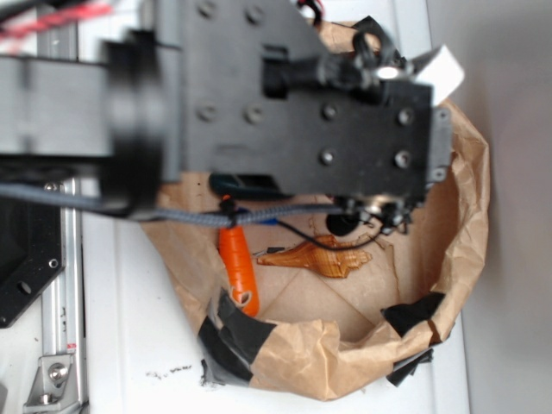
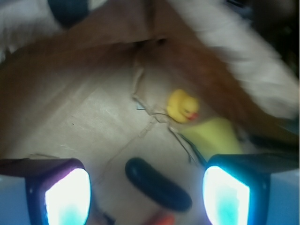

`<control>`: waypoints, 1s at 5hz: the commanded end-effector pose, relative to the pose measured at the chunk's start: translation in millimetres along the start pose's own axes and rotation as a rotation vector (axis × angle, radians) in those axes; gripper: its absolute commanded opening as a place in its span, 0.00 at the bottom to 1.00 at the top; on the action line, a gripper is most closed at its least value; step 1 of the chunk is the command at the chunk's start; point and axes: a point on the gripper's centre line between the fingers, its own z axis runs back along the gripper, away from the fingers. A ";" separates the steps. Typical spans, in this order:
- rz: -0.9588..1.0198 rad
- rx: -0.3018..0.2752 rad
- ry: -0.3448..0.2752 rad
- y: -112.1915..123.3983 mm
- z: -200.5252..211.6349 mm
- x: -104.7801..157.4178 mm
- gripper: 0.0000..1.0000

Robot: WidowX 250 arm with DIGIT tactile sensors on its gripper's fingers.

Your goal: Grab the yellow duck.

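The yellow duck (image 2: pixel 183 105) is small and glossy with a red-orange beak. It lies on the brown paper floor, ahead of and slightly right of my gripper (image 2: pixel 147 197). The gripper is open, its two lit fingers (image 2: pixel 68 197) wide apart, and it stands well short of the duck. Only a dark elongated object (image 2: pixel 157 183) lies between them. A larger yellow sponge block (image 2: pixel 213 136) touches the duck's near right side. In the exterior view the arm (image 1: pixel 302 112) hides the duck.
A brown paper-lined bin (image 1: pixel 448 259) with black tape surrounds everything. Inside it lie an orange carrot-like toy (image 1: pixel 239 267) and an amber-brown object (image 1: pixel 319 256). The paper wall (image 2: pixel 187 56) rises just behind the duck. An orange tip (image 2: pixel 161 219) shows at the bottom edge.
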 end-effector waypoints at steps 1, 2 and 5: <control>-0.074 -0.076 -0.047 25.9 -22.6 17.6 1.00; -0.098 -0.055 -0.054 28.4 -32.5 21.8 1.00; -0.141 -0.050 -0.081 46.3 -42.7 30.1 1.00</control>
